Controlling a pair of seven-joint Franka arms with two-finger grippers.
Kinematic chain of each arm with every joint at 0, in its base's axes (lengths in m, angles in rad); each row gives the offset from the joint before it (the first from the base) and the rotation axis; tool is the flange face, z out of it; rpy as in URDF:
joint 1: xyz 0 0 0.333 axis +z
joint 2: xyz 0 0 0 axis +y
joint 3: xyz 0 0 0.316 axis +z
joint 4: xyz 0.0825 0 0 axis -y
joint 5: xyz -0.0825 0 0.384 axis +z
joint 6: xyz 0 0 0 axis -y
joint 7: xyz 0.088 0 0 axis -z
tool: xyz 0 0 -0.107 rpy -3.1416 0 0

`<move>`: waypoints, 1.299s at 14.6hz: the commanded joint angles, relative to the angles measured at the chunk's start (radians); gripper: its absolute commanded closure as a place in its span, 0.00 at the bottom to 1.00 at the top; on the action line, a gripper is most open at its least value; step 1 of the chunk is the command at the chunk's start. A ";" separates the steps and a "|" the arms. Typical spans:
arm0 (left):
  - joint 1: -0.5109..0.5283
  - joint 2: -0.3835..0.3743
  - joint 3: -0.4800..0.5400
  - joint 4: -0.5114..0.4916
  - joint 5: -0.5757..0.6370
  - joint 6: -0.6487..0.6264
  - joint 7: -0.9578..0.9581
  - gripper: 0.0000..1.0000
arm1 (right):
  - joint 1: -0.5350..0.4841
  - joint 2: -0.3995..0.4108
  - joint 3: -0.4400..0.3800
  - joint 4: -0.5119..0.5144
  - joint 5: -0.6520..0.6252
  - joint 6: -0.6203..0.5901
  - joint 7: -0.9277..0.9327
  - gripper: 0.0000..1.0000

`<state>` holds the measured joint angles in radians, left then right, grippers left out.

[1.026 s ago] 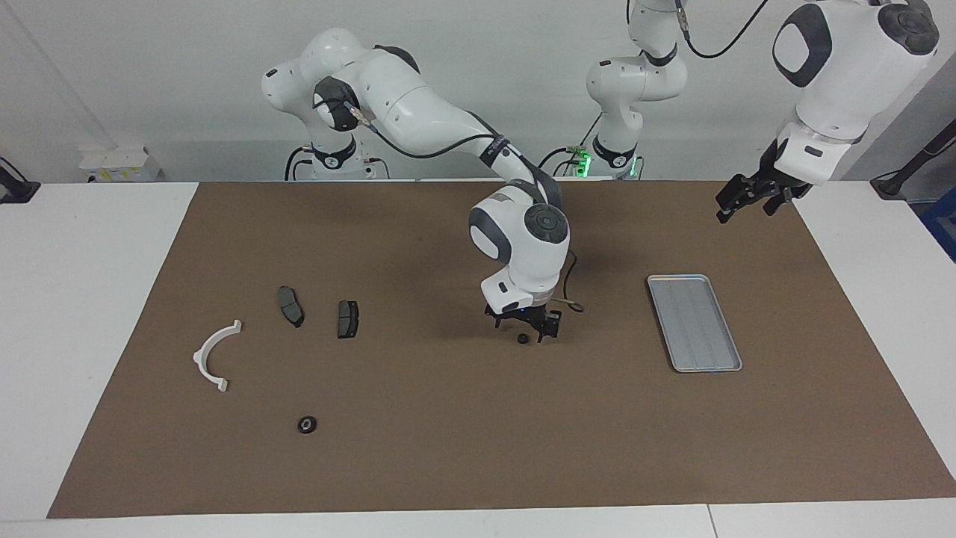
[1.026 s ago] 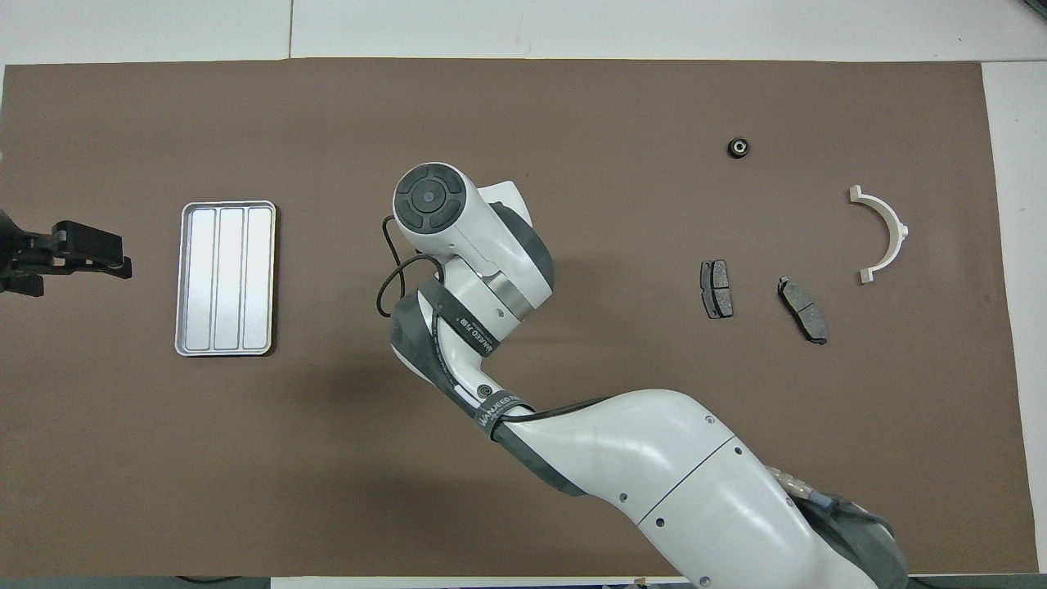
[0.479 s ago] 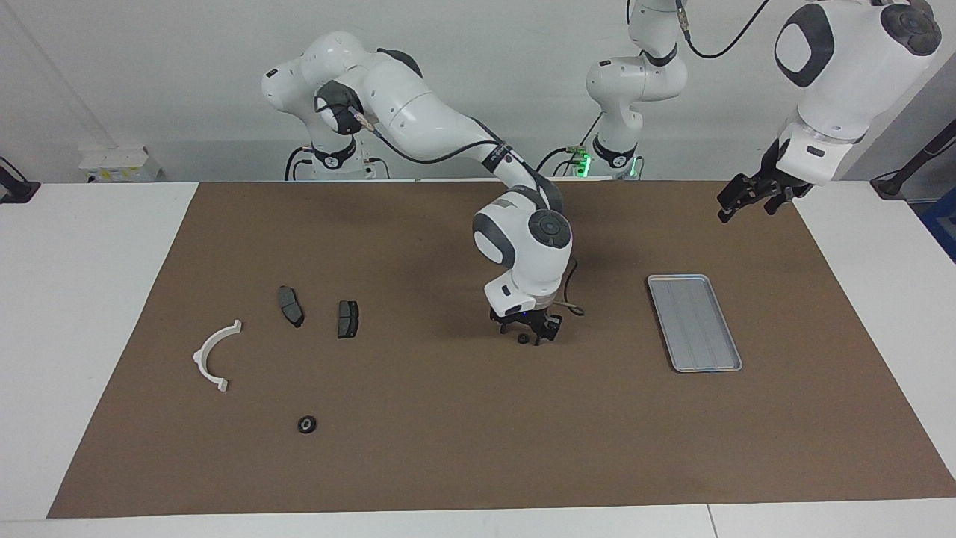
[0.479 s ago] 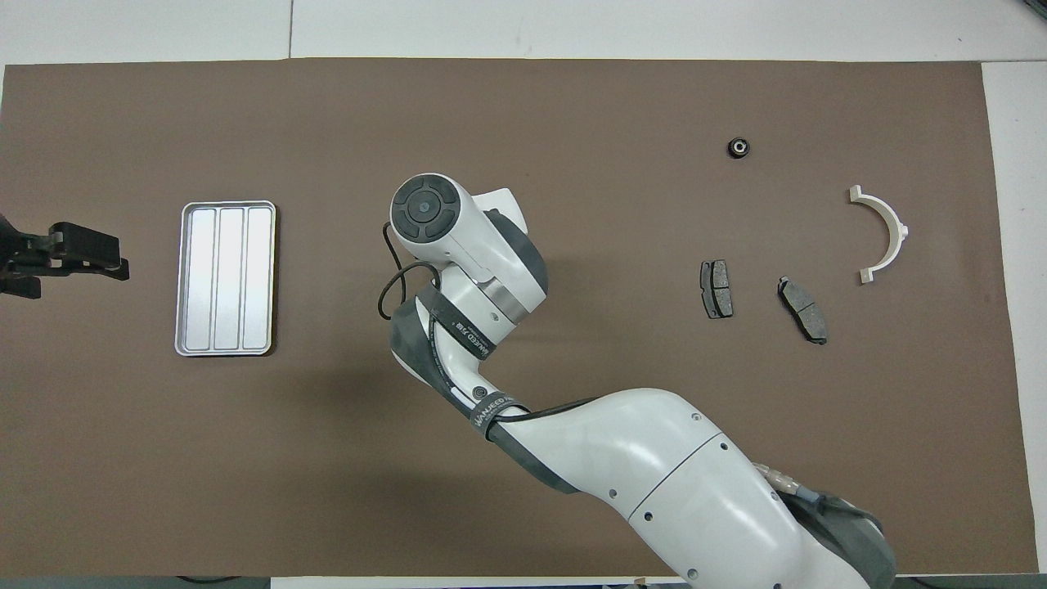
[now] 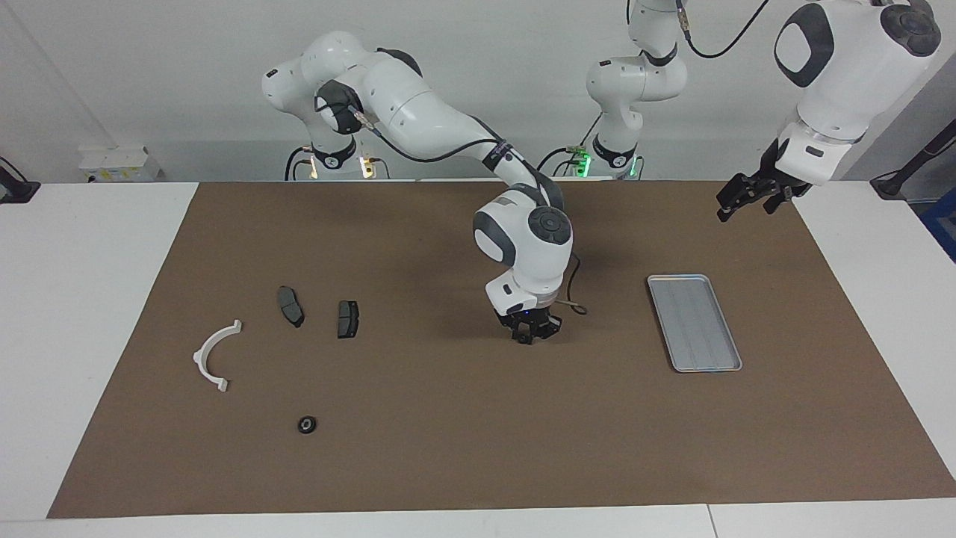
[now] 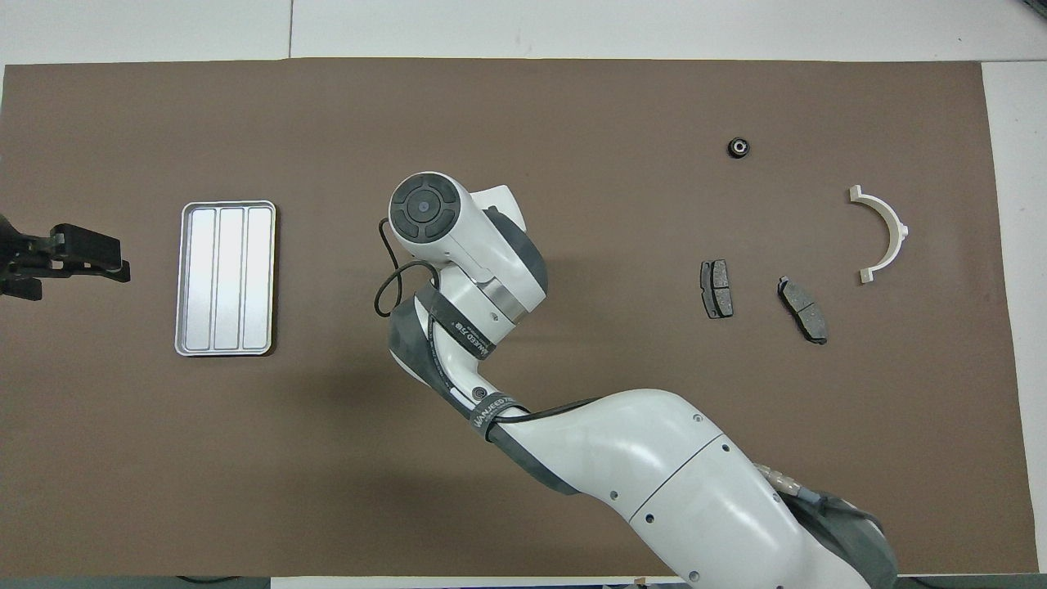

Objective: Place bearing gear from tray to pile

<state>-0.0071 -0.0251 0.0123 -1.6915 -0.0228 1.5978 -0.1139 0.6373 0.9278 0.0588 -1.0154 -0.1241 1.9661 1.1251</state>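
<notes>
Closed since the earlier frame: right gripper (image 5: 528, 338) at frame centre, pinched on the small dark bearing gear on the brown mat, pile bracket (image 5: 214, 357) far leftward, empty tray (image 5: 694, 323) rightward, left gripper (image 5: 749, 198) waiting spread, upper right.

Brown mat (image 5: 448, 448); white tabletop (image 5: 75, 299)

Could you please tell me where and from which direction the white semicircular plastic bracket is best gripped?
Probably from straight above, across the middle of the arc of the white semicircular plastic bracket. It lies flat on the brown mat, its band is thin there, and both edges are free; its notched ends look less even.
</notes>
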 commanded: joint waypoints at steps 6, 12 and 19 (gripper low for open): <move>-0.001 -0.021 0.000 -0.008 -0.006 -0.012 0.005 0.00 | -0.049 -0.023 -0.020 -0.005 -0.023 -0.003 -0.103 1.00; 0.001 -0.026 0.000 -0.011 -0.006 -0.012 0.005 0.00 | -0.232 -0.138 -0.022 -0.009 -0.020 -0.118 -0.516 1.00; 0.001 -0.027 -0.002 -0.011 -0.006 -0.012 0.005 0.00 | -0.462 -0.152 -0.016 -0.011 -0.008 -0.104 -0.936 1.00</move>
<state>-0.0071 -0.0289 0.0103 -1.6915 -0.0228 1.5977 -0.1139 0.2247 0.7766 0.0229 -1.0086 -0.1393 1.8469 0.2847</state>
